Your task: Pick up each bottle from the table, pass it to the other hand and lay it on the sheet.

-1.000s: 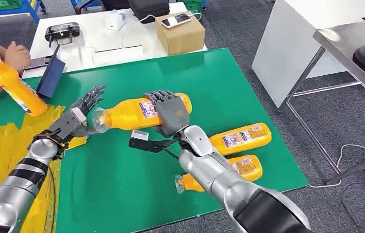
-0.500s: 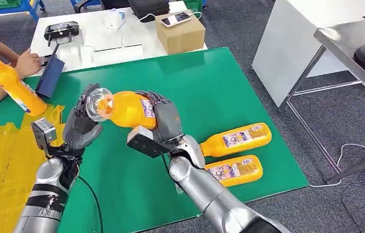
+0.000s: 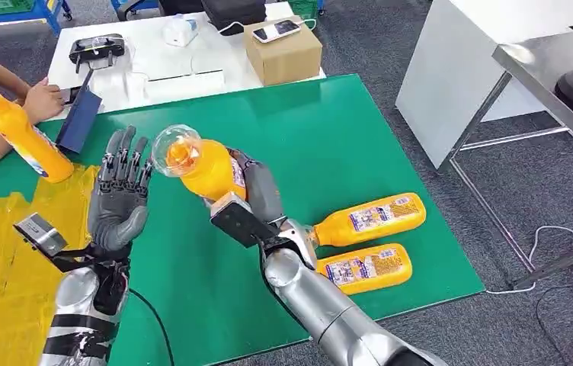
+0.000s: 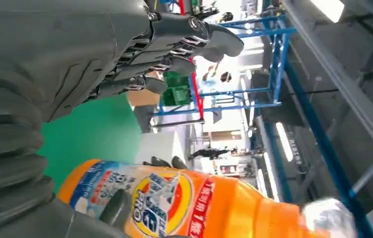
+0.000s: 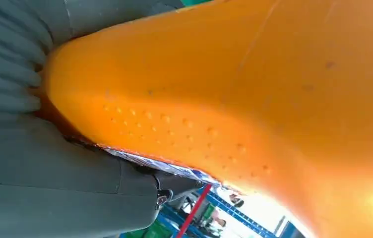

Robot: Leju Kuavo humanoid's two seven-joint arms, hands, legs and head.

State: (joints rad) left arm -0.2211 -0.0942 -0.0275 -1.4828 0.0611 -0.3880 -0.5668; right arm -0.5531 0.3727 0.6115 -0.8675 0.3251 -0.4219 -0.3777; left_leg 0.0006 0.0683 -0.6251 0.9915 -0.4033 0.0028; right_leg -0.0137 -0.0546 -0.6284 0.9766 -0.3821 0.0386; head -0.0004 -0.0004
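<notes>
My right hand [image 3: 257, 194] grips an orange bottle [image 3: 196, 164] with a clear cap, raised above the green mat [image 3: 329, 130] and tilted cap-first toward me. In the right wrist view its orange body [image 5: 254, 99] lies against the palm. My left hand [image 3: 121, 194] stands upright just left of the bottle, palm toward me, fingers spread, holding nothing. The left wrist view has the bottle's label [image 4: 174, 203] close beside the open fingers [image 4: 184, 49]. Two more orange bottles [image 3: 371, 217] [image 3: 367, 267] lie on the mat at the right. The yellow sheet [image 3: 1, 252] covers the left side.
At the far left a person's hand [image 3: 43, 95] is near an upright orange bottle [image 3: 20, 133] on the sheet's edge. Behind the mat a white table [image 3: 184, 61] carries a cardboard box [image 3: 283, 49] and a dark device. A white cabinet stands at the right.
My right hand has lifted the bottle off the mat and turned it cap-up toward me. My left hand rose from low over the sheet, curled near the cap, then opened upright beside it.
</notes>
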